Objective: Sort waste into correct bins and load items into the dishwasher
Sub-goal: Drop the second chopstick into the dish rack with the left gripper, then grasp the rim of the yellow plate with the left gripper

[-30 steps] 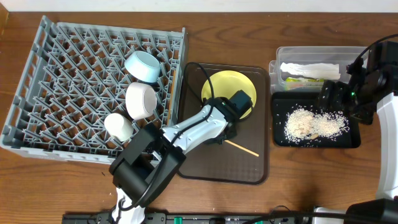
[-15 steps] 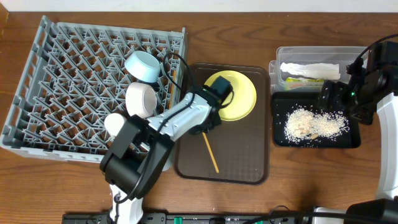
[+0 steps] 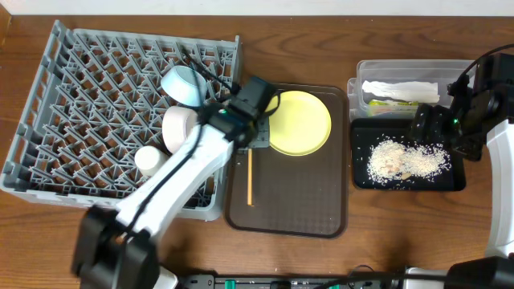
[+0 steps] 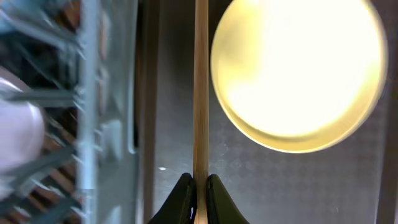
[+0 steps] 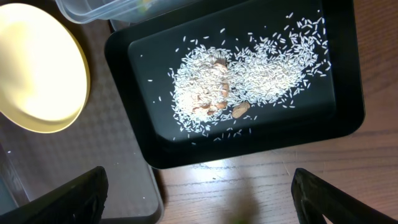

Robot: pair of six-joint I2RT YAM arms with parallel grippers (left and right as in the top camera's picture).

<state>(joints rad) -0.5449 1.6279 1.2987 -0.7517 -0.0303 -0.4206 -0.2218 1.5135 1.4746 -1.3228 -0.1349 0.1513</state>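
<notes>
The chopstick (image 3: 250, 177) is gripped at its farther part by the left claw (image 3: 250, 144), whose fingers (image 4: 184, 190) are pinched tight on the wood. One stick, not a pair, is held. Its free end points toward the near edge of the worktop (image 3: 401, 257). Its long axis runs near-to-far above the left strip of the brown tray (image 3: 297, 210). Whether it is touching the tray cannot be made out.

That axis is seen to lie parallel to the right wall of the dishwasher rack (image 3: 80, 104), which stands just beside the claw on the side of the worktop's left edge. The coming move is therefore judged to be a short sideways carry toward that edge, over the wall (image 4: 87, 93), with the stick perhaps to be turned to fit between the pegs.

In the rack, from near to far, a white cup (image 3: 151, 160), a white bowl (image 3: 181, 128) and a light blue bowl (image 3: 183, 84) are lodged close to that wall, so little room is left there. The yellow plate (image 3: 299, 122) is left on the tray just on the claw's other side.

The right claw (image 3: 426, 120) is spread wide and empty over the black tray (image 5: 339, 118) of rice scraps (image 5: 249, 74) near the right edge, well apart from the stick.
</notes>
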